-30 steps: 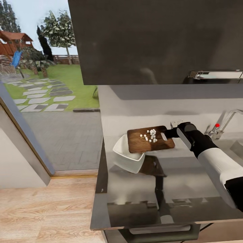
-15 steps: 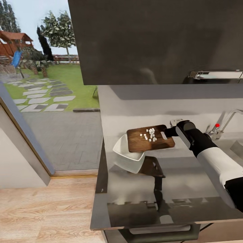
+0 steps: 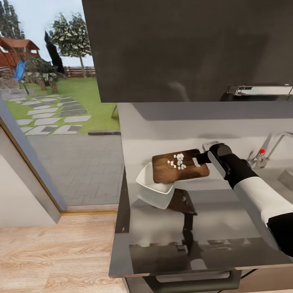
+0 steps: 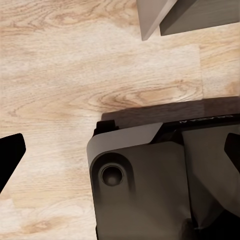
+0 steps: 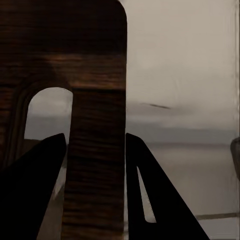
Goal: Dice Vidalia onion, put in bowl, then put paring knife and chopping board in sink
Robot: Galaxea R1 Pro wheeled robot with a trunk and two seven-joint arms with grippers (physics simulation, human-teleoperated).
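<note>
My right gripper [image 3: 201, 158] is shut on the slot end of the dark brown chopping board [image 3: 179, 173] and holds it off the countertop [image 3: 228, 219]. The board's far end hangs over the white bowl [image 3: 150, 189]. Small white pieces of diced onion [image 3: 178, 160] lie on the board near the gripper. In the right wrist view both fingers clamp the board [image 5: 65, 45] beside its slot, with the right gripper [image 5: 95, 140] on the wood. My left gripper [image 4: 125, 145] is open over the floor. The paring knife is out of view.
The sink [image 3: 285, 177] and its chrome tap [image 3: 272, 146] with a red knob [image 3: 262, 151] lie at the right edge. A black upper cabinet [image 3: 187, 49] hangs overhead. The left wrist view holds pale wood floor [image 4: 75, 65] and the robot's base [image 4: 150, 185].
My right gripper has carried the board slightly up and to the left over the bowl. The onion pieces stay on the board.
</note>
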